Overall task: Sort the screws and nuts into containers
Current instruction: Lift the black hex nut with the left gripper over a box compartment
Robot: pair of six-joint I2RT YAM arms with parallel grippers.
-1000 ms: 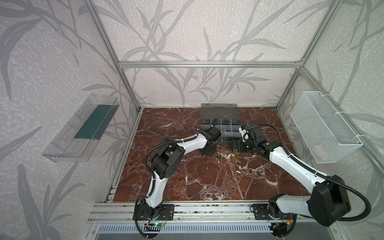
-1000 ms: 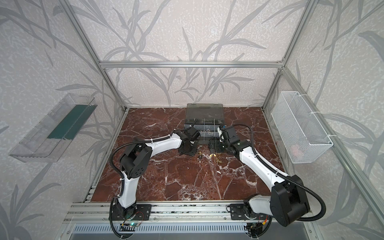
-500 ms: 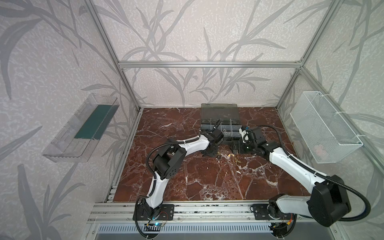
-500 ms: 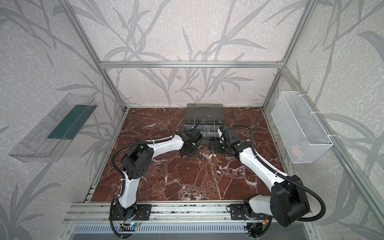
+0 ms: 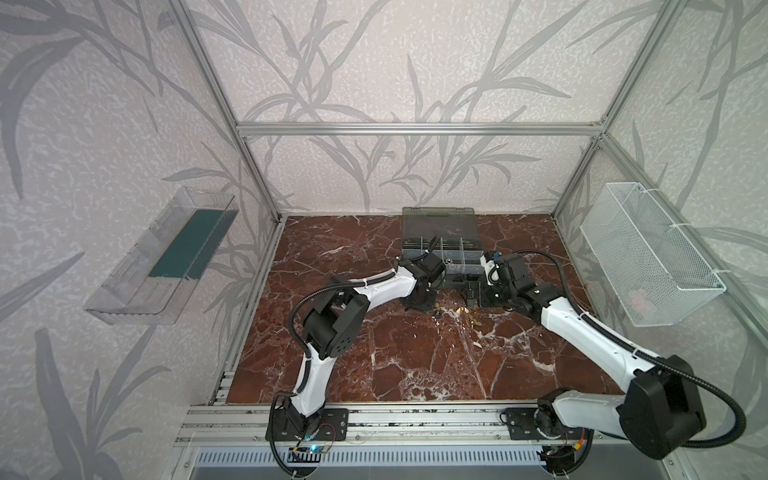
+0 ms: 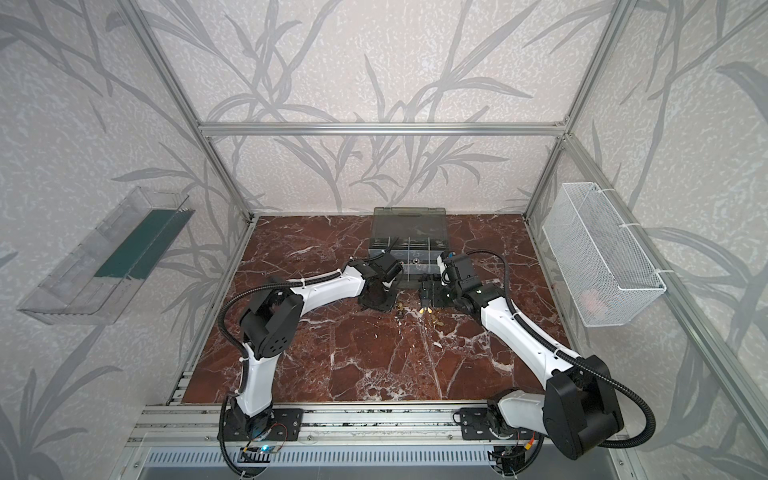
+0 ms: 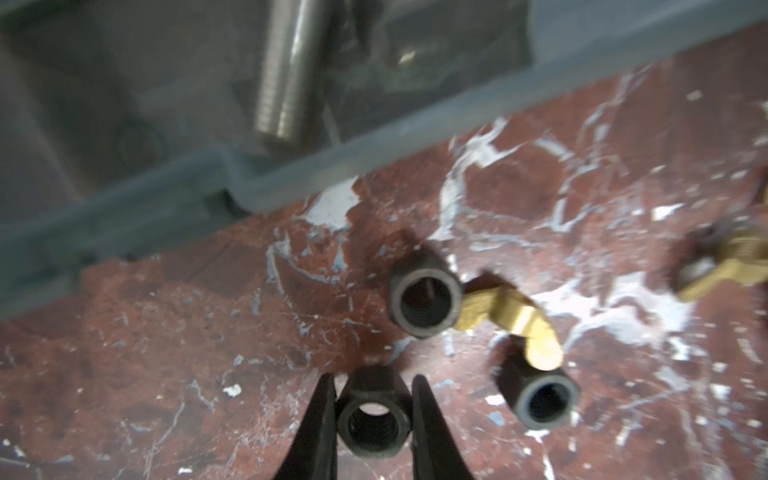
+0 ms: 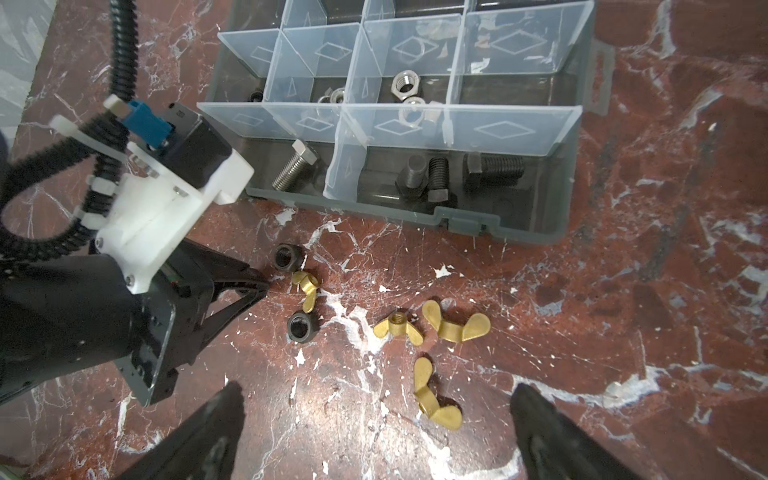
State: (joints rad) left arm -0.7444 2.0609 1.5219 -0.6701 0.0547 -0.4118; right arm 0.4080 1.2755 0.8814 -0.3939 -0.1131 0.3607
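In the left wrist view my left gripper (image 7: 372,386) is shut on a black nut (image 7: 371,419) that rests on the marble. Two more black nuts (image 7: 424,305) (image 7: 542,399) and a brass wing nut (image 7: 515,320) lie just beyond it. My right gripper (image 8: 378,390) hangs open above several brass wing nuts (image 8: 455,326) (image 8: 434,399). The grey case of containers (image 8: 519,224) holds a silver screw (image 8: 293,166), black screws (image 8: 494,168) and silver nuts (image 8: 405,83). In both top views the left gripper (image 5: 424,297) and right gripper (image 5: 471,293) are side by side, a gap between them, in front of the case (image 5: 440,245).
The case's smoky lid (image 5: 438,224) lies open towards the back wall. A white wire-mesh basket (image 5: 648,253) hangs on the right wall and a clear tray with a green strip (image 5: 166,257) on the left. Aluminium frame posts ring the marble floor.
My left gripper's jaws have narrowed onto the black nut. The right arm has stayed where it was, still open.
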